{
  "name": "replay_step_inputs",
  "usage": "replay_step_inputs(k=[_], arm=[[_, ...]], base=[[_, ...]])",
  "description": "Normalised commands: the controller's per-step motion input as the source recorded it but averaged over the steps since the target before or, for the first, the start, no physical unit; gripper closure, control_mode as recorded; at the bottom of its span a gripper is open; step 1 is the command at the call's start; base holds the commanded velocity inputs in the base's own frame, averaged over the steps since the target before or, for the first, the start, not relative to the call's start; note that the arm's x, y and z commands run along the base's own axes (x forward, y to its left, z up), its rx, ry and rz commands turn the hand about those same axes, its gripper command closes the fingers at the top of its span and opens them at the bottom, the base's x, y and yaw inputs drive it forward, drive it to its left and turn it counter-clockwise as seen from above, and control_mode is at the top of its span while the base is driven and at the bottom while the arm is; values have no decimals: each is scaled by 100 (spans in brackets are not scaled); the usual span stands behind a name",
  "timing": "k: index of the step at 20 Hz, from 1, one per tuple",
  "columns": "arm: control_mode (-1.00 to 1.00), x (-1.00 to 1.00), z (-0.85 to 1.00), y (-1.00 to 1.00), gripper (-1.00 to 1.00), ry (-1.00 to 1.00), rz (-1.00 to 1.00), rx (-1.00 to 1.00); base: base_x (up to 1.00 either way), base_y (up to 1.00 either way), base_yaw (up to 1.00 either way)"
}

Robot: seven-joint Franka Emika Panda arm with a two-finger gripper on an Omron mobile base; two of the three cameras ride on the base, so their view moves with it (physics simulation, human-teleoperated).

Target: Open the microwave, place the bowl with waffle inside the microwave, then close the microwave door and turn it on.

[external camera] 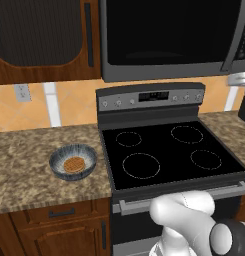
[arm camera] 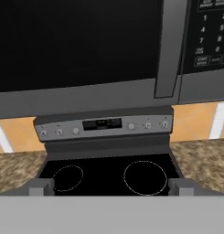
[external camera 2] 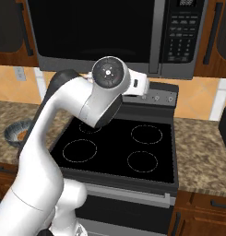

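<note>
The microwave (external camera: 169, 70) hangs over the stove with its dark glass door (external camera: 169, 30) shut. In the hand view the door (arm camera: 77, 41) is straight ahead, with its grey vertical handle (arm camera: 170, 45) and the keypad (arm camera: 209, 32) at the right. My gripper (arm camera: 111, 187) is open, holding nothing, and its fingertips (arm camera: 40, 186) are far apart, in the air out in front of the microwave. The blue-grey bowl (external camera: 73, 161) stands on the counter left of the stove with the waffle (external camera: 73, 164) lying in it. In the right base view my arm partly hides the bowl (external camera 2: 15, 130).
Under the microwave is a black-topped stove (external camera: 169, 150) with a knob panel (external camera: 149, 97). Granite counter (external camera: 24, 160) runs on both sides. A dark appliance (external camera 2: 225, 126) stands on the right counter. A brown cabinet door (external camera: 39, 35) hangs left of the microwave.
</note>
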Motion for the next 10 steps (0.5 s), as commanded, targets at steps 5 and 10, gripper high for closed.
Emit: replay_step_inputs(k=[5,10], arm=[[-100,6,4,-13,-100,0,0,0],[-100,45,35,-43,-100,0,-2,0]], base=[[0,0,0],[0,0,0]])
